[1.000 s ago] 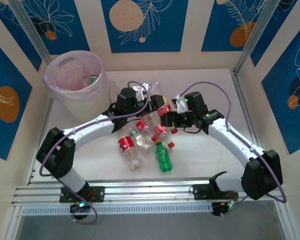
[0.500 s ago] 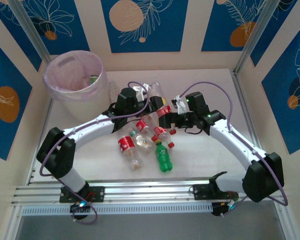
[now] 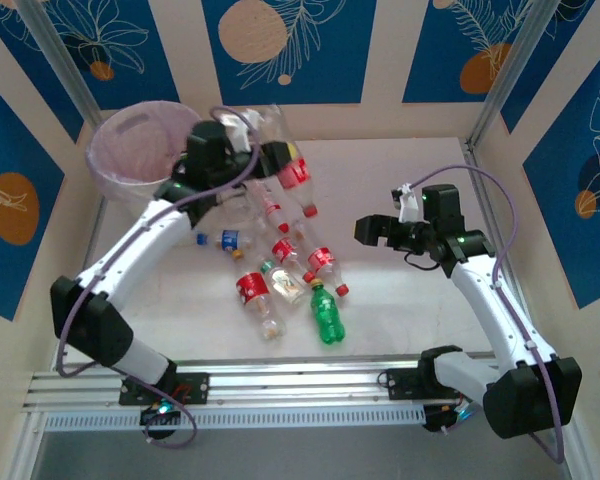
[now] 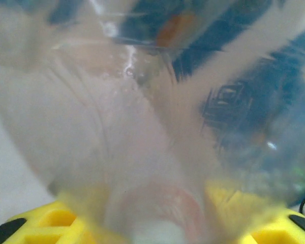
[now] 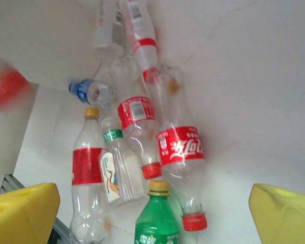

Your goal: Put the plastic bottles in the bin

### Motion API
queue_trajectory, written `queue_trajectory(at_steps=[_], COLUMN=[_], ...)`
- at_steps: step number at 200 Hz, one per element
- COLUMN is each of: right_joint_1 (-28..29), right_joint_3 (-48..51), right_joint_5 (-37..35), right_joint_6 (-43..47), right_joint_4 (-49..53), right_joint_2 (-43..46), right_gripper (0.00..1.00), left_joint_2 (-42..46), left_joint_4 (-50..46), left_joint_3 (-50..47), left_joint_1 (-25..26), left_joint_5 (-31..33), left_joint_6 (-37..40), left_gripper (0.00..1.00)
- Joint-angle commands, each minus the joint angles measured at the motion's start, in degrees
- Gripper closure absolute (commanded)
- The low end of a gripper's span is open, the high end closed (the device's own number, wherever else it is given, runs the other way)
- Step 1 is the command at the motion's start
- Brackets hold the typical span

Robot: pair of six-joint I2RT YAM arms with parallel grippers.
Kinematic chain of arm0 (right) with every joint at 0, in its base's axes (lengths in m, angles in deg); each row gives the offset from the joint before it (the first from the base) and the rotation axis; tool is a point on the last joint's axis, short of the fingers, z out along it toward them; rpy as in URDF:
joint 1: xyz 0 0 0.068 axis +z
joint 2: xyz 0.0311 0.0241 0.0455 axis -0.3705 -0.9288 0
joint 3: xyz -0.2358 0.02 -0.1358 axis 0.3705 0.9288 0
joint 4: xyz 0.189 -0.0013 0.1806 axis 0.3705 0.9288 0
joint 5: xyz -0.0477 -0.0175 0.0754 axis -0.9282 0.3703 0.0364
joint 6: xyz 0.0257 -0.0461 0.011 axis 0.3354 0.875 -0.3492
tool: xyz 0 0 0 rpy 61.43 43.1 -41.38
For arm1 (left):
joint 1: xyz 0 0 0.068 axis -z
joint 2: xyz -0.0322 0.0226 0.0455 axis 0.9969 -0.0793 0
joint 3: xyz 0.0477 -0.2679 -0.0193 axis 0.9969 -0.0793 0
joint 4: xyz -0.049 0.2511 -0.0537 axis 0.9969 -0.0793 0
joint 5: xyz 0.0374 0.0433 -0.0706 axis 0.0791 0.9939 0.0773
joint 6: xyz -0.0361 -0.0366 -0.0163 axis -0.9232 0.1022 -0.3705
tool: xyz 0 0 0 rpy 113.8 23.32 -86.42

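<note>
Where the white table [image 3: 410, 170] meets the back wall on the left, the pale pink-lilac bin [image 3: 102, 165] stands upright with its liner bag folded over the rim. The left arm stretches toward it, and the left gripper [image 3: 280, 155] is clamped on a clear red-labelled bottle [image 3: 296, 172]. This bottle is near the bin's right side but not over its mouth. In the left wrist view its blurred clear body sits between the yellow fingers [image 4: 35, 223]. The right gripper [image 3: 372, 230] hangs to the right of the heap with its own yellow fingers [image 5: 20, 213] spread wide, touching nothing. The other plastic bottles [image 3: 283, 250] lie in a loose heap mid-table, mostly red-labelled. A blue-labelled bottle [image 3: 225, 240] lies at the heap's left edge, and a green bottle [image 3: 326, 315] lies nearest the arm bases.
</note>
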Motion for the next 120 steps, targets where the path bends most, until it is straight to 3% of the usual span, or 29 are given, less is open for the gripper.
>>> queue_trajectory(at_steps=[1,39,64,99,120], right_joint_1=[-0.24,-0.24,-0.25,-0.40,-0.51], right_joint_3=[1.30,1.74,1.79,1.83,2.01], right_joint_5=[-0.77,-1.55,-2.59,-3.61,-3.73], right_joint_6=[-1.03,-1.14,-1.24,-0.83,-0.79], right_joint_4=[2.48,2.78,2.91,3.55,3.50], right_joint_2=[0.19,-0.61,-0.62,-0.36,-0.53], right_gripper=[0.05,0.05,0.05,0.05,0.05], left_joint_2=[2.76,1.52,-0.34,0.15,1.27], left_joint_4=[-8.77,-15.97,-20.75,-21.37,-20.82], left_joint_3=[7.71,20.03,25.05,23.45,19.86], left_joint_1=[-6.32,-17.84,-24.41,-31.44,-33.00], left_joint_5=[-0.87,-0.61,1.60,6.49,13.14], left_joint_6=[6.49,10.44,11.70,13.93,18.03], left_gripper=[0.70,0.80,1.00,1.00,1.00])
